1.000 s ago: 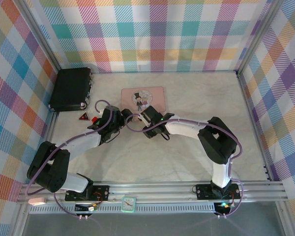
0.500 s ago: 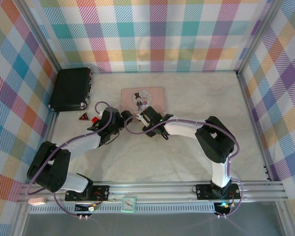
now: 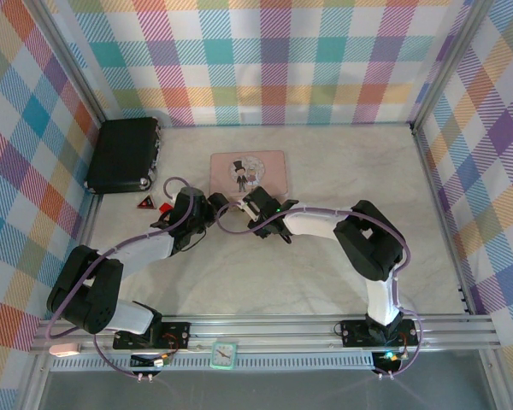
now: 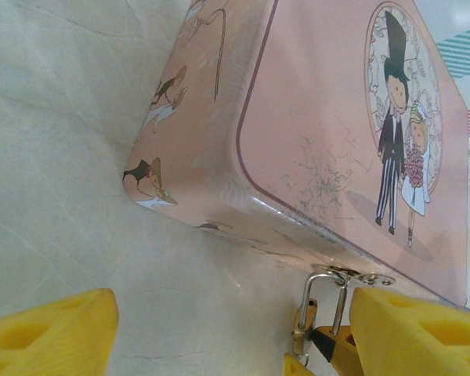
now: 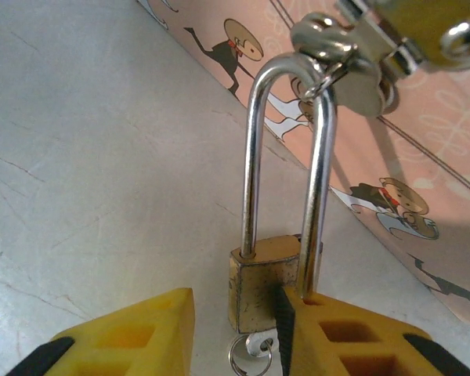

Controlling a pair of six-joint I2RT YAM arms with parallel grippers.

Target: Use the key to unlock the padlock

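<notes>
Right gripper (image 5: 233, 325): jaws partly apart, one on each side of the padlock body. One yellow finger (image 5: 360, 337) lies against the body and the other stands just clear of it, so nothing is gripped.
Left gripper (image 4: 233, 321): jaws wide apart and holding nothing, low over the table, just left of the right one at the tin's near side.
Padlock (image 5: 257, 282): brass body with a long silvery shackle passed through the hasp. One shackle leg is hidden behind a finger, so locked or not cannot be told.
Key (image 5: 254, 346): a silvery bit and a small ring peek out at the padlock's bottom end, touching it.
Hasp (image 5: 352, 78): silver, on the tin's near side.
Pink tin (image 3: 249, 171): lid shut, mid-table, just far of both grippers.
Black case (image 3: 124, 154): far left corner.
Small red piece (image 3: 145, 202): near the case, left of the left arm.
Table (image 3: 325, 256): pale marbled top.
</notes>
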